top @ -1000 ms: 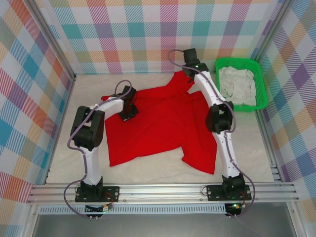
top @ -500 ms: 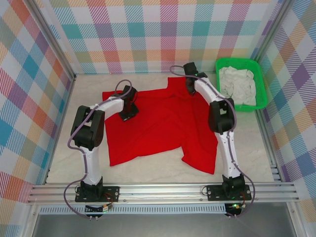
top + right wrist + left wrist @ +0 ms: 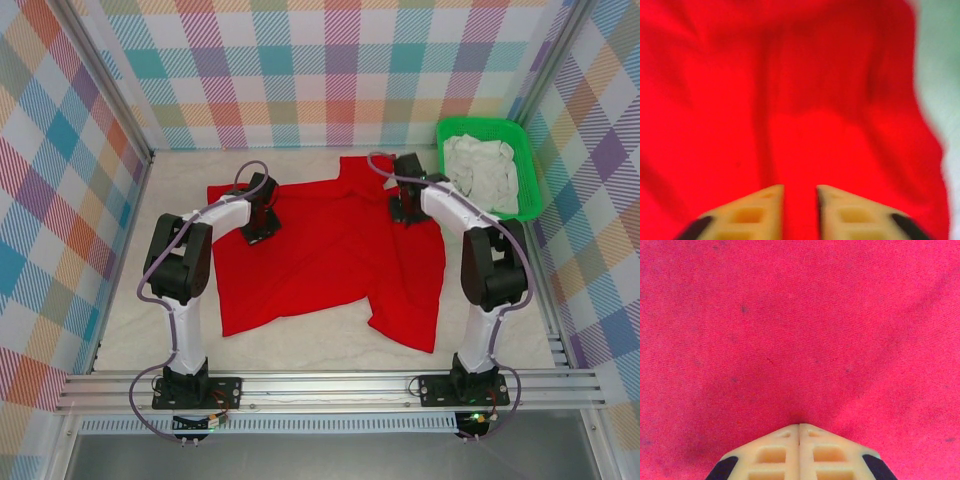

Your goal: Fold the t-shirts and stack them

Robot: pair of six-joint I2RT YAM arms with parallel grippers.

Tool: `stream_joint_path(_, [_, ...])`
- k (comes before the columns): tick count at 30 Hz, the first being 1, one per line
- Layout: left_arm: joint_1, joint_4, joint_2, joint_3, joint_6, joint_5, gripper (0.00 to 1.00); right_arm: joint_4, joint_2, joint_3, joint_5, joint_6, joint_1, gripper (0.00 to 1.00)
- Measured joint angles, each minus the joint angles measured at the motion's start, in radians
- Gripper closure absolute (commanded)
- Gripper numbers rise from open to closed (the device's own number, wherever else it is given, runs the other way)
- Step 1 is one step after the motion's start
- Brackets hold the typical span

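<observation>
Beneath left gripper (image 3: pixel 799 426), red t-shirt (image 3: pixel 800 330) lies, seemingly pinched.

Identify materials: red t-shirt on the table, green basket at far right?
Bright red short-sleeved t-shirt: soft matte knit cloth, probably cotton; fine weave close up, limp folds. Green rectangular mesh basket: likely rigid moulded plastic; perforated walls hold their shape.

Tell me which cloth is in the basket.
The white cloth, bunched in the green basket; the red shirt lies spread on the table.
</observation>
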Motion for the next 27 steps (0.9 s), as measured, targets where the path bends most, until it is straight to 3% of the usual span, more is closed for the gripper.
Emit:
stream_joint_path(7, [0.0,0.001,0.0,-0.001,0.013,0.0,0.94,0.002,0.005,-0.172,-0.068,0.089,0.0,0.96])
stream_joint_path(17, [0.035,-0.061,0.033,0.065,0.061,-0.016,0.94,0.095,-0.149,-0.388,-0.189,0.167,0.006,0.96])
stream_joint_path(27, [0.084,-0.201,0.122,0.24,0.123,-0.06,0.94,0.09,-0.199,-0.449,-0.296,0.223,0.066,0.96])
